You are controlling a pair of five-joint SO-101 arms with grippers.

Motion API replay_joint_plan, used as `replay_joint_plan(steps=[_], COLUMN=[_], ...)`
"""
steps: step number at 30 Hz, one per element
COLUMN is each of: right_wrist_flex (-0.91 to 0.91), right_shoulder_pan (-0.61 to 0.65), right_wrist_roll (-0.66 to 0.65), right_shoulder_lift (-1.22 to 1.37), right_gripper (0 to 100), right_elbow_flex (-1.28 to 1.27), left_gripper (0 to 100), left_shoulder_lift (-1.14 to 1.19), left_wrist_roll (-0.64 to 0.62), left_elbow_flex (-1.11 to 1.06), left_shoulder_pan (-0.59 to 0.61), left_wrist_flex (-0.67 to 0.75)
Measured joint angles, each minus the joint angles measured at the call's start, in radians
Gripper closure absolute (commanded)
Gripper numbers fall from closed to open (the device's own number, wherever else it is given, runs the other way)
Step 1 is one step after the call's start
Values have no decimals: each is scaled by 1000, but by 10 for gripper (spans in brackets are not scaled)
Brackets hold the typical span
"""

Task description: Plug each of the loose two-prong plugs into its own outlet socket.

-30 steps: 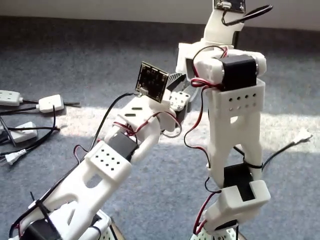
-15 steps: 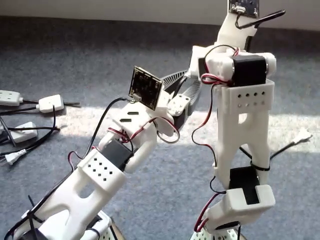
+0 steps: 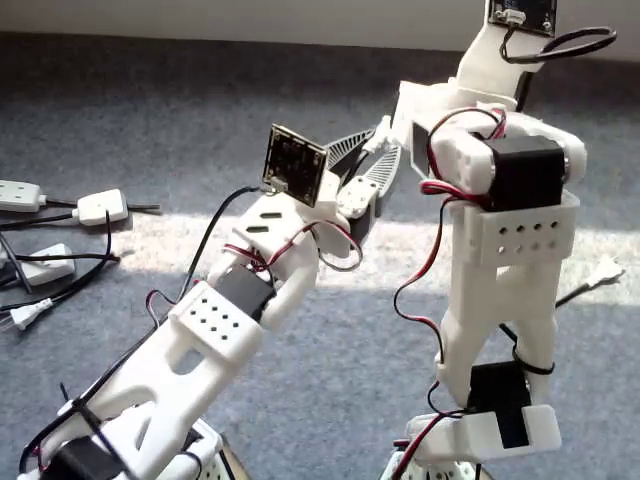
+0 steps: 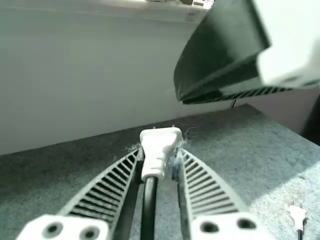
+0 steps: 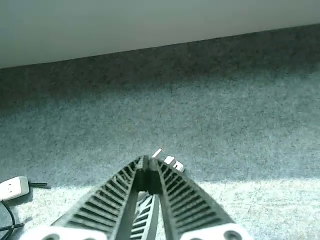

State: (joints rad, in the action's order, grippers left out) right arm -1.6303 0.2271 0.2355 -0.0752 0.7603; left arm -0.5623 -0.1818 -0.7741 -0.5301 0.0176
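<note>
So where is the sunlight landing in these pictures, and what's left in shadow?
High view: a bright sun band crosses the carpet, with shade beyond it. Left wrist view: sun falls on the floor near a loose plug, while the floor past the left hand and its held plug is shaded. Right wrist view: a lit strip lies near the right hand, darker toward the wall.

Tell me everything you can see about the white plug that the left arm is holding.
The plug is white, smooth plastic by its look, with a rounded head narrowing to a black cord at its back. Two short prong tips show at its far end, pointing away from the camera. The ribbed black fingers of the left gripper clamp it from both sides.
</note>
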Motion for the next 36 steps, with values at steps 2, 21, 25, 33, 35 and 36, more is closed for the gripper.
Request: replay_joint_plan(steps=[2,21,25,33,35,36], right_wrist_flex=[2,54,86,110,107,107], right_shoulder_pan=[0,-259,-192,-207,-256,-279], right_wrist_roll=[0,0,0,0,0,0], right_shoulder_lift=[-9,-14,-14,-14,-14,-14], right_gripper=[991,990,990,990,990,990], right_elbow_flex=[0,-201,-209,-215,-226,-245], left_gripper=[995,995,995,995,995,995], left_shoulder_lift=[61,190,132,-120,-124,-117], left_wrist_roll=[0,120,120,121,121,120], left_elbow_flex=[0,0,-5,-63,-35,-15], left_shoulder_pan=[2,11,6,-29,-25,-26], left_wrist_flex=[14,17,14,-138,-232,-282])
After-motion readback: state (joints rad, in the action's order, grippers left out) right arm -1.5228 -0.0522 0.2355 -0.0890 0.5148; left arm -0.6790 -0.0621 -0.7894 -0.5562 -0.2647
